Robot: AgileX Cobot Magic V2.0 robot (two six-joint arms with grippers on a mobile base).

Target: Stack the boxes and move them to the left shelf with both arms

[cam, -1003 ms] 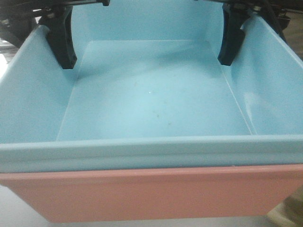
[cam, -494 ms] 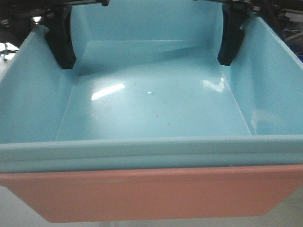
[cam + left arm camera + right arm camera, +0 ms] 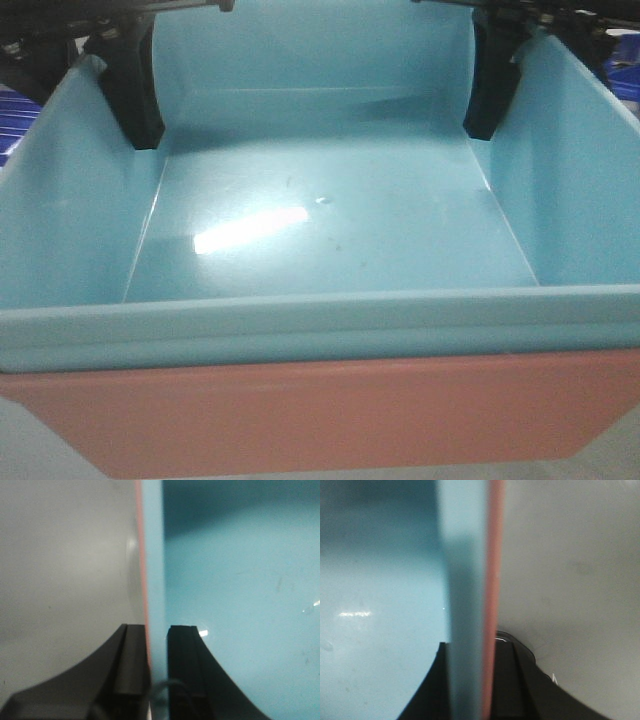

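Note:
The light blue box (image 3: pixel 330 230) sits nested inside the salmon pink box (image 3: pixel 320 415), and the stack fills the front view. My left gripper (image 3: pixel 157 630) is shut on the stack's left wall, one black finger (image 3: pixel 135 100) inside the blue box. The right gripper (image 3: pixel 472 647) is shut on the right wall, with its inner finger (image 3: pixel 490 90) showing inside. In both wrist views the blue wall (image 3: pixel 155 555) and the thin pink rim (image 3: pixel 494 555) run between the jaws. The left shelf is out of view.
Dark blue crates peek past the stack at the upper left (image 3: pixel 20 105) and upper right (image 3: pixel 625 75). Plain grey floor lies outside the boxes in the left wrist view (image 3: pixel 65 555) and the right wrist view (image 3: pixel 570 555).
The stack stays gripped the same way, but the background has shifted. Dark blue crates now show at both upper corners, and the glare on the blue floor has moved.

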